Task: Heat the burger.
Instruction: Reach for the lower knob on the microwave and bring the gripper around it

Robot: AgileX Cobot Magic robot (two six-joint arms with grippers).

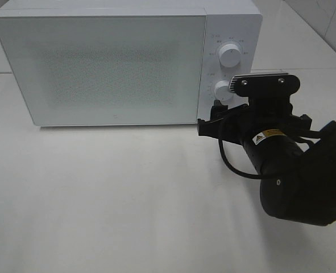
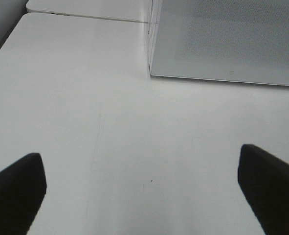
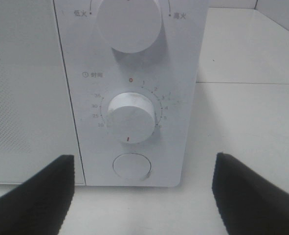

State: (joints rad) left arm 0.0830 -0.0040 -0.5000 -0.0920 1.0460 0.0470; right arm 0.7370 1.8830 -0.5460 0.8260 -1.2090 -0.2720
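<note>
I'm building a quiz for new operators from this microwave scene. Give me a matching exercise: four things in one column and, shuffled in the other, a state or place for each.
Things:
1. microwave door
2. timer dial
3. right tool
4. left tool

States or places:
A. open, facing the control panel
B. shut
C. red mark points at the round button
D. open, over the table

Pairs: 1-B, 2-C, 3-A, 4-D.
</note>
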